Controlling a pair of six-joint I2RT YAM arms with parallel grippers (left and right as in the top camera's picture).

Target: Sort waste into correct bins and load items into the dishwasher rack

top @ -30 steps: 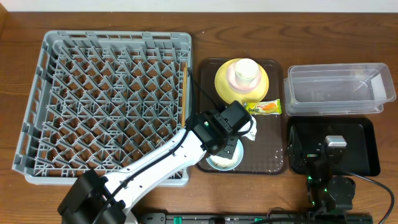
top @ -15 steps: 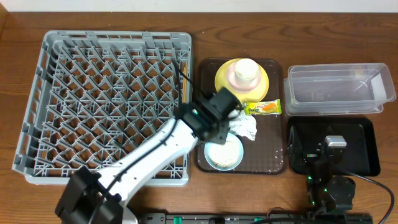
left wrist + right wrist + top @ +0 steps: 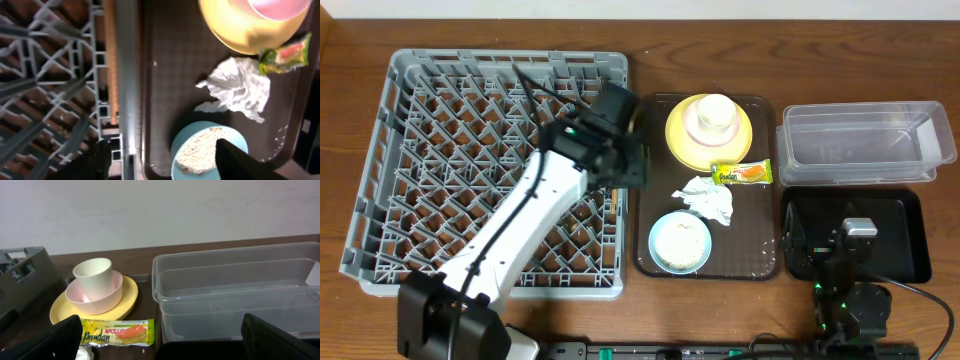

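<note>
My left gripper hangs open and empty over the right wall of the grey rack. A wooden chopstick lies inside that wall. On the brown tray sit the blue bowl of rice crumbs, the white tissue, the green-orange wrapper and the yellow plate. The plate carries a pink bowl and a cream cup. My right gripper rests wide open over the black tray.
The clear tub stands behind the black tray at the right. The rack fills the table's left half, its pegs upright. My left arm stretches diagonally across the rack's lower right part.
My left gripper has travelled from above the blue bowl up and left to the rack's right wall, and its jaws have spread apart. The right arm has stayed still.
</note>
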